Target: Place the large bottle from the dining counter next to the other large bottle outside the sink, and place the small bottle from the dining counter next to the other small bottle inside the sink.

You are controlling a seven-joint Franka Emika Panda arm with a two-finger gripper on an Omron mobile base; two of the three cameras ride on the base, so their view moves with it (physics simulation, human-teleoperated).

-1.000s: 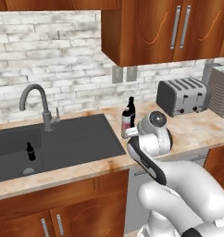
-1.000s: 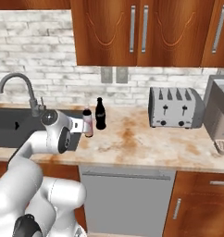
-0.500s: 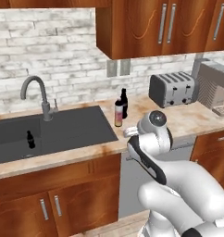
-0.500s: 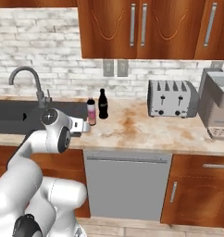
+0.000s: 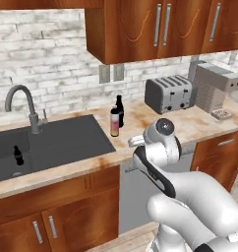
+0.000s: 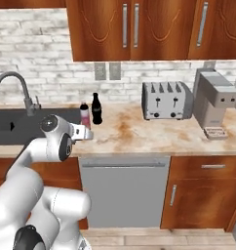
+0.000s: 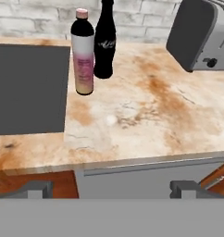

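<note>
The large bottle [image 7: 83,53], pink above and yellowish below, is seen standing upright on the beige counter [image 7: 146,115] just beside the other large bottle [image 7: 105,41], the black one with the white lettering, the two being close together and perhaps touching near the shoulder. Both are set just outside the right rim of the dark sink [image 5: 57,142], with the toaster [image 6: 167,100] well apart to the right. The first half of the task is therefore judged to be done. Inside the basin, one tiny dark bottle [image 5: 17,155] is seen upright near the right of the floor; this is taken to be the other small bottle, beside which the small bottle from the dining counter is yet to be placed. The gripper [image 7: 112,189] is held back from the counter edge, its jaws spread wide and nothing held between them. The small bottle is expected to be light, rigid and smooth-sided, hence easily tipped and liable to slip or twist in a loose pinch. It is best taken across the body below the narrow neck, with the fingers kept level, so that it is carried upright. When it is lowered into the basin, care is advised that the standing bottle is not knocked over.
</note>
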